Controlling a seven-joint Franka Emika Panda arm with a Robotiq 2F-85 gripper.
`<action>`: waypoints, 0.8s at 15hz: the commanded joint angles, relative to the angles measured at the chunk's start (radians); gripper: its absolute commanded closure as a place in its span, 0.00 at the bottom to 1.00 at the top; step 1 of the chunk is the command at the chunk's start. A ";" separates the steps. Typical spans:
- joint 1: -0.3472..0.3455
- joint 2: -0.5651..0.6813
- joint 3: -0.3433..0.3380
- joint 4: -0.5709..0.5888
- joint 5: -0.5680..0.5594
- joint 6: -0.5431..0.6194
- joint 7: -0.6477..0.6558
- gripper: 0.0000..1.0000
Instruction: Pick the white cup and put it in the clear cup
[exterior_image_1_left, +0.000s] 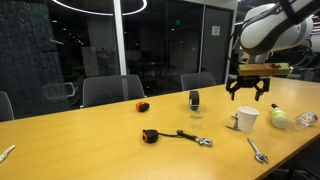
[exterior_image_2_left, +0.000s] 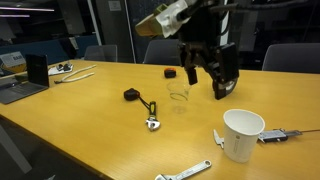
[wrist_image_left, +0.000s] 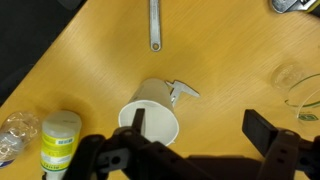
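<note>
Step in hand: approach for the pick; the white cup has not been grasped.
Gripper (exterior_image_1_left: 247, 90): hangs above the white cup with its fingers spread wide and nothing between them. No contact shows.
White cup (exterior_image_1_left: 245, 119): upright, mouth up, toward one end of the table (exterior_image_1_left: 80, 130). A wrench (exterior_image_1_left: 257, 150) lies between it and the nearer edge.
Clear cup (exterior_image_2_left: 178, 93): upright, mouth up, further in from that end and well apart from the white cup. It appears empty, so it is judged ready to receive.
Alignment: in the wrist view the white cup sits at one finger, with the opposite finger (wrist_image_left: 258, 128) well clear of it. A sideways correction is judged necessary before descent.
Jaw opening: judged wide so that the fingers pass outside the rim.
Risk: the thin cup wall may crush or tip. A grey metal caliper (wrist_image_left: 185, 92) lies just beside the cup.
</note>
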 joint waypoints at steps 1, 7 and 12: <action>0.039 0.116 -0.037 0.085 0.004 0.027 -0.118 0.00; 0.063 0.227 -0.105 0.153 0.004 0.030 -0.310 0.00; 0.069 0.299 -0.158 0.166 0.026 0.047 -0.427 0.00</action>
